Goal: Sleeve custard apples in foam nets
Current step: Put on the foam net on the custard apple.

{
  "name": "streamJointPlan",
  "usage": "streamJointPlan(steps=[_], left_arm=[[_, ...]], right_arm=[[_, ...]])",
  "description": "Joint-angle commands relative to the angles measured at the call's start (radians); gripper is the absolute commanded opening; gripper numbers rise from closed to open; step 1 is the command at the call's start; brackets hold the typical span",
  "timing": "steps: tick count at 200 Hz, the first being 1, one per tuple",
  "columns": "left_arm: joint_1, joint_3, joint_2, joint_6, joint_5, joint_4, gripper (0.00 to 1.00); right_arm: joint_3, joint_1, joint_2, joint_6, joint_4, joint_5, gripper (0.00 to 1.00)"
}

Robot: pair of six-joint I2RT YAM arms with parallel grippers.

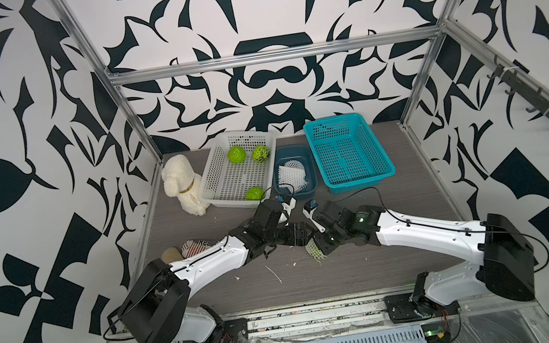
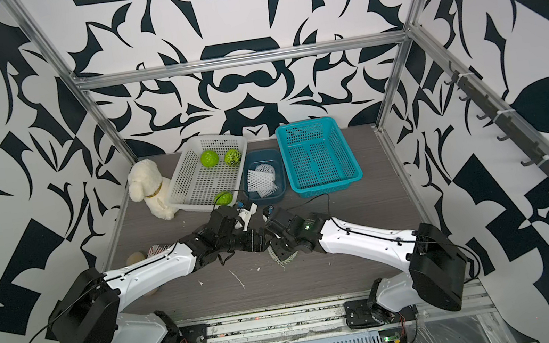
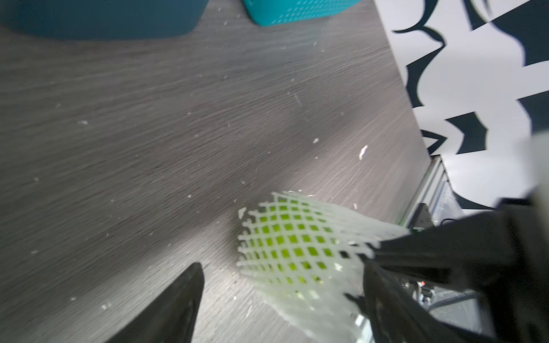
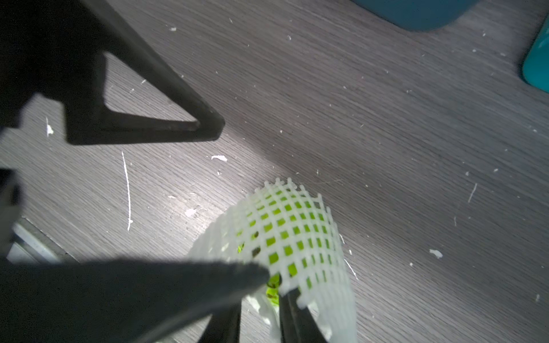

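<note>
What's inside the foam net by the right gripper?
Green custard apple shows through the holes of the foam net. The jaws of the right gripper cover one end of the net, so how far in the fruit sits cannot be seen.

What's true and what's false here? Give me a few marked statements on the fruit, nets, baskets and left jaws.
1. Three bare custard apples sit in the white basket. True.
2. The teal basket holds a sleeved fruit. False: nothing lies in it.
3. The left jaws stand wide open. True.
4. The spare nets lie in the white basket. False: the spare foam nets lie in the dark blue bin.
5. A sleeved custard apple is near the left jaws. True.
</note>
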Motion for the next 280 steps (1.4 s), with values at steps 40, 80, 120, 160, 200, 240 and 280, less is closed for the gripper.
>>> streamJointPlan(steps=[40,80,120,160,200,240,280], left_arm=[[-0.003,0.040,0.080,0.014,-0.052,-0.038,0.74],[-0.004,0.040,0.057,0.000,-0.049,-0.028,0.75],[-0.016,0.046,0.057,-0.007,-0.041,-0.026,0.75],[-0.037,0.051,0.072,-0.013,-0.044,-0.017,0.76],[-0.041,0.047,0.068,-0.019,-0.051,-0.016,0.76],[-0.041,0.030,0.066,-0.024,-0.057,-0.010,0.76],[-0.041,0.015,0.091,-0.024,-0.068,0.015,0.76]], right_arm=[[-0.019,0.005,-0.077,0.022,0.014,-0.006,0.36],[-0.006,-0.007,-0.143,0.041,0.003,0.002,0.45],[-0.010,-0.025,-0.161,0.070,-0.019,0.073,0.45],[-0.006,-0.044,-0.128,0.113,0.000,0.114,0.46],[-0.059,-0.080,-0.111,0.145,-0.015,0.093,0.32],[-0.166,-0.127,-0.153,0.188,0.014,0.079,0.20],[-0.207,-0.143,-0.160,0.192,0.087,0.012,0.19]])
